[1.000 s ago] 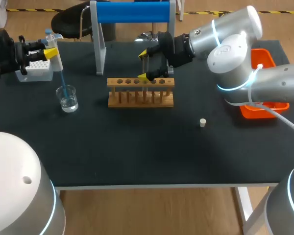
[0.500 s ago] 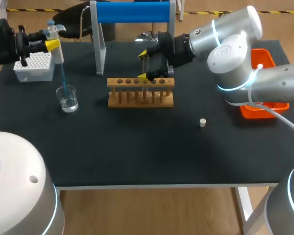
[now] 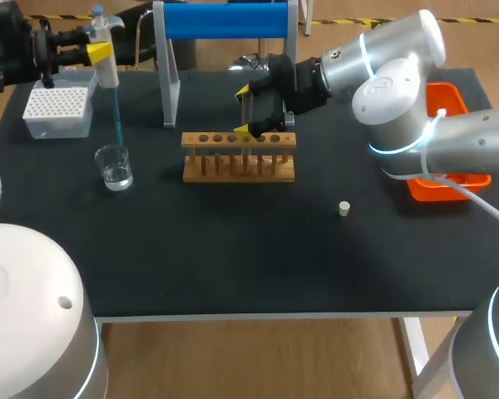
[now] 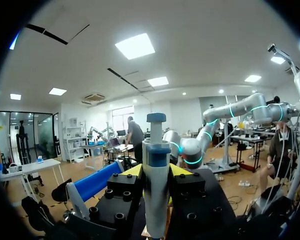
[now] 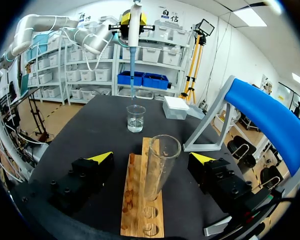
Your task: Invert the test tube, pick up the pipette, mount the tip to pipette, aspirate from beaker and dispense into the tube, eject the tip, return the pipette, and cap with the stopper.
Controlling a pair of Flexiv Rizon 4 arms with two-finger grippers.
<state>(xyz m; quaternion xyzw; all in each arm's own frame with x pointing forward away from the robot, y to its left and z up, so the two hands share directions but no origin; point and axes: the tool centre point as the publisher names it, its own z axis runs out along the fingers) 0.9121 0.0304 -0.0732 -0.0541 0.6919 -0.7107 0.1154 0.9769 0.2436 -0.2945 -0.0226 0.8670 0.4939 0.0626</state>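
My left gripper (image 3: 94, 52) gripped the white pipette (image 3: 107, 73), its blue tip above the small glass beaker (image 3: 115, 167). My right gripper (image 3: 245, 109) stood released around the clear glass test tube (image 5: 157, 170), which was upright in the wooden rack (image 3: 239, 158). A cream stopper (image 3: 344, 209) lay well apart.
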